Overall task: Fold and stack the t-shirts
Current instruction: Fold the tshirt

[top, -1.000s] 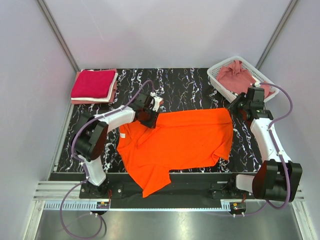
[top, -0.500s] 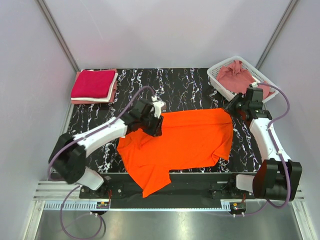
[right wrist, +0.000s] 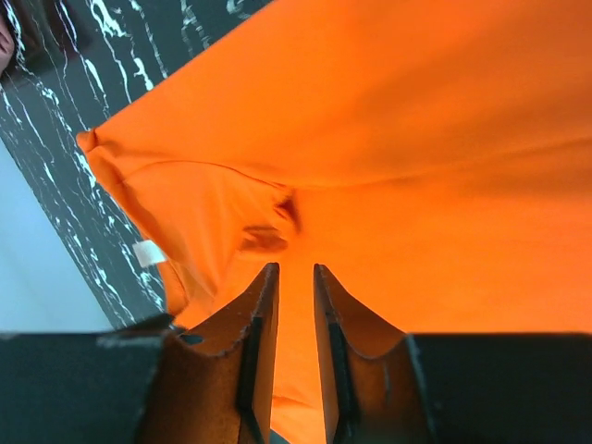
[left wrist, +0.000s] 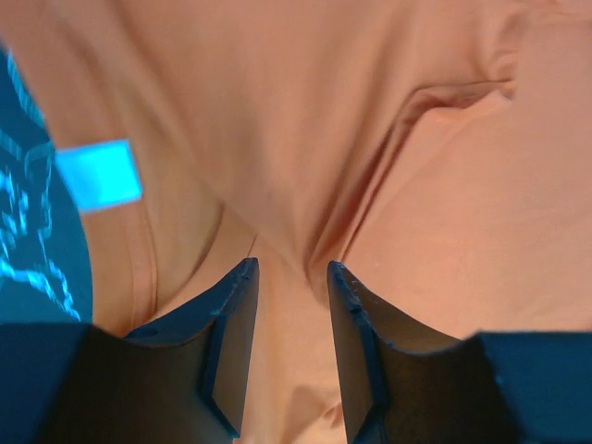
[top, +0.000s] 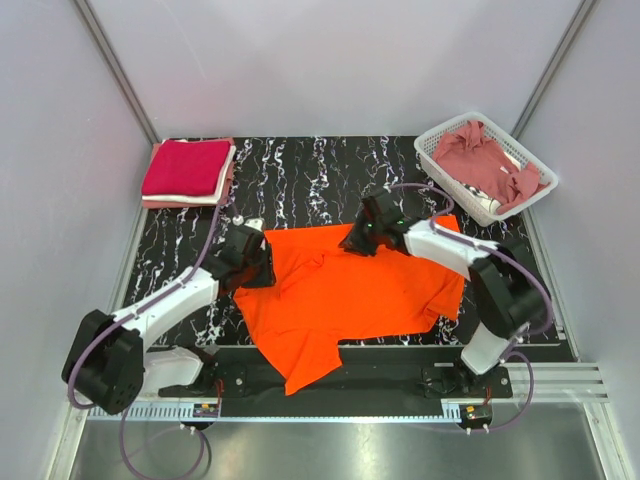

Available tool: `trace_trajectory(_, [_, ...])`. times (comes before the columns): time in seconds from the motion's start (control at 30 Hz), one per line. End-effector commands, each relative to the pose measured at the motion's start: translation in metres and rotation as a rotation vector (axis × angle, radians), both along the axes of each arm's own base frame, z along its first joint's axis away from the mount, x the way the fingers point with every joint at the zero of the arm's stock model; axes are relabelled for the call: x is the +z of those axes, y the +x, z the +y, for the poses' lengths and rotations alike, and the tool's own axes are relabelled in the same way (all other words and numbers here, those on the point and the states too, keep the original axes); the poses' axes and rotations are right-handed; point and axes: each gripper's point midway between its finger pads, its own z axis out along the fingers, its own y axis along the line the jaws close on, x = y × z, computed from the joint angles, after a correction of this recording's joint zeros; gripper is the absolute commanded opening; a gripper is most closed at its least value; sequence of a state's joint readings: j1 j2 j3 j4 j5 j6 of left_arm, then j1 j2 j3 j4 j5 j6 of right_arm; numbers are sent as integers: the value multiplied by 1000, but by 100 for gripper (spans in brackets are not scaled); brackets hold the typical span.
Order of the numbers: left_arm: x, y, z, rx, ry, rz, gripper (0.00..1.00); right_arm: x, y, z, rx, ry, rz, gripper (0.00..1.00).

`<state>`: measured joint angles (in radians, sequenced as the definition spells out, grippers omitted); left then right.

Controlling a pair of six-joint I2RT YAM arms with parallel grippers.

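Observation:
A bright orange t-shirt lies spread on the black marbled table, one sleeve hanging over the near edge. My left gripper hovers above its left part; in the left wrist view its jaws stand apart over creased orange cloth, near a small label. My right gripper sits at the middle of the shirt's far edge. Its jaws are a narrow gap apart with smooth cloth showing between them, and puckers lie just ahead of the tips. Folded t-shirts, crimson on top of pale pink, are stacked at the far left.
A white lattice basket at the far right corner holds a crumpled dusty rose shirt. Grey walls close in the table on three sides. The right forearm lies across the shirt's far right part.
The right arm swung from beside the basket leftward to the middle of the shirt's far edge. The left gripper drew back left toward the shirt's left edge and its jaws widened slightly.

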<state>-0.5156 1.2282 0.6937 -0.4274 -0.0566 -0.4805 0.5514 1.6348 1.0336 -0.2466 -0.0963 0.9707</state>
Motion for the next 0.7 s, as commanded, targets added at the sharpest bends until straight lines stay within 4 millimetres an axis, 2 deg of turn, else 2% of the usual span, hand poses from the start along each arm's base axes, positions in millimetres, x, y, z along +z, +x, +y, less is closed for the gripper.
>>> trace_trajectory(0.0, [40, 31, -7, 191, -167, -151, 41, 15, 18, 47, -72, 80, 20, 28])
trace_trajectory(0.03, [43, 30, -11, 172, -178, -152, 41, 0, 15, 55, -58, 60, 52, 28])
trace_trajectory(0.07, [48, 32, -12, 156, -185, -164, 41, 5, 12, 72, -26, 69, 44, 28])
trace_trajectory(0.1, [50, 31, -13, 127, -178, -170, 41, 2, 11, 79, -16, 71, 53, 29])
trace_trajectory(0.13, [50, 30, -14, 117, -176, -171, 42, -10, 8, 85, -8, 56, 79, 29])
trace_trajectory(0.2, [44, 27, -14, 91, -166, -160, 42, -10, 7, 98, 1, 63, 87, 30])
trace_trajectory(0.23, [43, 27, -16, 62, -161, -160, 42, -18, 7, 99, 3, 46, 103, 32])
trace_trajectory(0.4, [31, 16, -36, -76, -208, -108, 42, -24, 7, 104, 1, 21, 122, 34])
trace_trajectory(0.67, [23, 13, -45, -132, -220, -81, 42, -39, -6, 98, 33, -55, 161, 35])
